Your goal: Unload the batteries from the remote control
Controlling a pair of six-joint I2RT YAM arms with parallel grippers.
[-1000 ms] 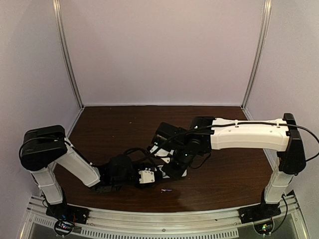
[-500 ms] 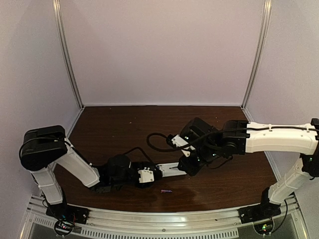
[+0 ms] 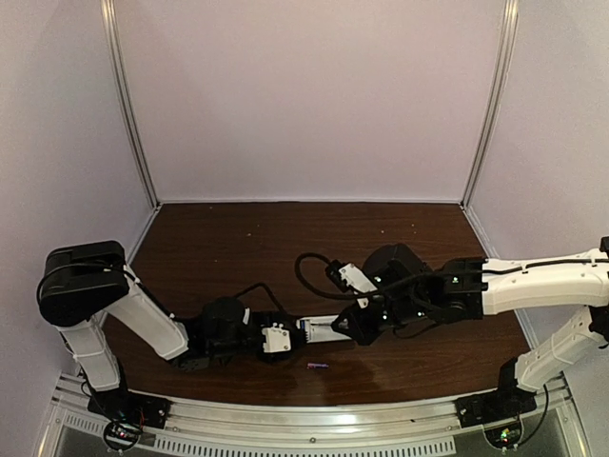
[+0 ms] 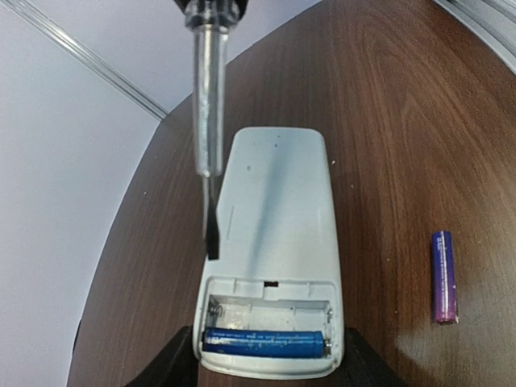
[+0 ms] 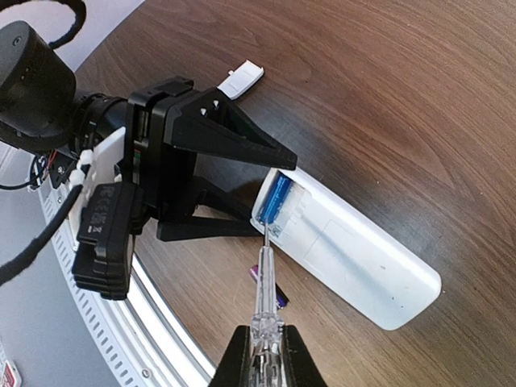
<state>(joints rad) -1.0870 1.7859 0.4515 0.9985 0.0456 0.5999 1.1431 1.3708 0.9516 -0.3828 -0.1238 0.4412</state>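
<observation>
The white remote control [image 4: 270, 210] lies back up on the table, its battery bay uncovered. One blue battery [image 4: 264, 343] sits in the bay's near slot; the other slot is bare. A purple battery [image 4: 443, 276] lies loose on the wood beside the remote. My left gripper [image 4: 266, 369] is shut on the remote's bay end, a black finger on each side. My right gripper [image 5: 264, 359] is shut on a clear-handled tool [image 5: 264, 282]. The tool's thin tip is at the remote's edge by the blue battery [image 5: 276, 197]; I cannot tell whether it touches. The top view shows the remote control [image 3: 319, 327] between both grippers.
A small white cover piece [image 5: 242, 81] lies on the wood beyond the left gripper. The purple battery [image 3: 317, 365] is near the table's front edge, close to the metal rail [image 3: 314, 424]. White walls enclose the table at the back and sides.
My right arm has moved a little to the right, and the tool reaches the remote from the right. The left gripper and the remote have stayed put.
</observation>
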